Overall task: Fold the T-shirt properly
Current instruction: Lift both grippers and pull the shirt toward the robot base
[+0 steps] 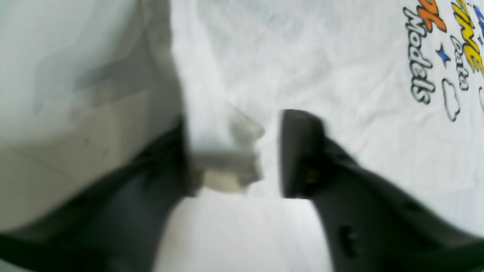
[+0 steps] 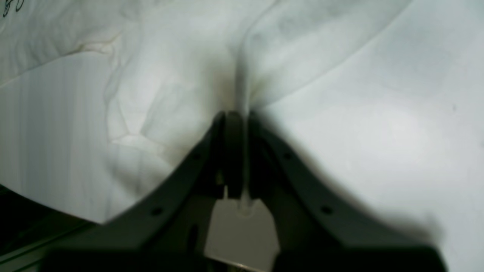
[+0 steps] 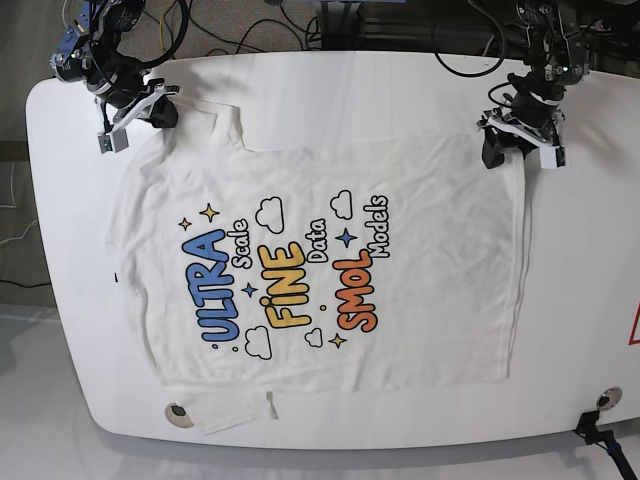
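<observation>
The right tool (image 2: 236, 124) pinched the T-shirt (image 3: 320, 270) at the table's (image 3: 330, 80) far edge while the left tool (image 1: 234, 151) gaped wide over its hem.

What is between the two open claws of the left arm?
A bit of the T-shirt edge sits between the left gripper fingers, seen in the left wrist view.

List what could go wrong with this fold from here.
1. The left gripper is open over the T-shirt, while the right gripper is shut on a ridge of cloth. Lifting now would likely raise one corner only and skew the fold.
2. A sleeve lies doubled at the table edge in the base view; it may get folded in crooked.
</observation>
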